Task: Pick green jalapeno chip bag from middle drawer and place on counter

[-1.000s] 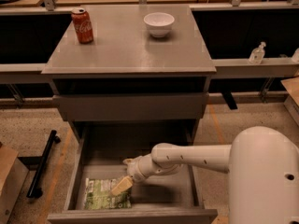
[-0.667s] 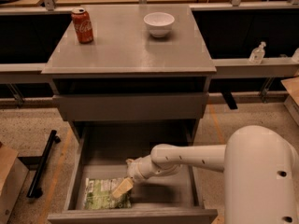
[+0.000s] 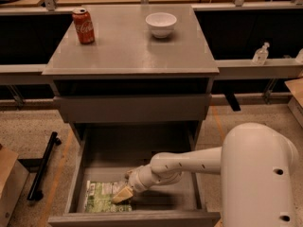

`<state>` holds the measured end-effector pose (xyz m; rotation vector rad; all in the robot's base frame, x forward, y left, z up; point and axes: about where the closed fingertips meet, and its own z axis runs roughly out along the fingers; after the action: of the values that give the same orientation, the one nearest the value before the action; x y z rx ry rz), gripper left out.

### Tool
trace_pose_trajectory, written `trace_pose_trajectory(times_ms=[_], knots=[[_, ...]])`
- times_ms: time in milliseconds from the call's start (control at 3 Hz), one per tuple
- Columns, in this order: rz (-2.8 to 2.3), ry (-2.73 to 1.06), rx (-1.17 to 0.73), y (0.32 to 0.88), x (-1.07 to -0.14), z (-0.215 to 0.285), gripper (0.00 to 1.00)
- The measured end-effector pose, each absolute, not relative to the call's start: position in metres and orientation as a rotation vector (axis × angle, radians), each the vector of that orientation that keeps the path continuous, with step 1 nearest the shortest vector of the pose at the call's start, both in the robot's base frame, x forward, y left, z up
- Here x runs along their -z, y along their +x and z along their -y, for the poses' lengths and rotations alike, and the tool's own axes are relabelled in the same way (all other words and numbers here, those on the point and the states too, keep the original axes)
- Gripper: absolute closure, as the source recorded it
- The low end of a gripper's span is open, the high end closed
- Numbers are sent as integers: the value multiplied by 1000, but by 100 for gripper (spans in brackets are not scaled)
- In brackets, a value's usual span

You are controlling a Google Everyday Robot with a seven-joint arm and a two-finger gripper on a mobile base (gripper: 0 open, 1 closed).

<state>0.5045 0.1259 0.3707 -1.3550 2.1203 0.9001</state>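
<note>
The green jalapeno chip bag (image 3: 100, 196) lies flat on the floor of the open middle drawer (image 3: 142, 150), at its front left. My gripper (image 3: 122, 195) reaches down into the drawer from the right on a white arm. Its tan fingertips rest on the bag's right end. The grey counter (image 3: 128, 46) is the cabinet's top above the drawer.
A red cola can (image 3: 83, 25) stands at the counter's back left and a white bowl (image 3: 161, 24) at its back middle. A black bar (image 3: 43, 165) lies on the floor left of the drawer. My white arm body (image 3: 258, 178) fills the lower right.
My gripper has stayed on the bag's right end, but has moved a little lower. The bag has not moved.
</note>
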Motion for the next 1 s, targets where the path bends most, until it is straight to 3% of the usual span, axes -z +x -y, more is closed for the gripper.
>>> trace_pose_trajectory(times_ms=[1000], knots=[[-2076, -1327, -897, 507, -381, -128, 96]])
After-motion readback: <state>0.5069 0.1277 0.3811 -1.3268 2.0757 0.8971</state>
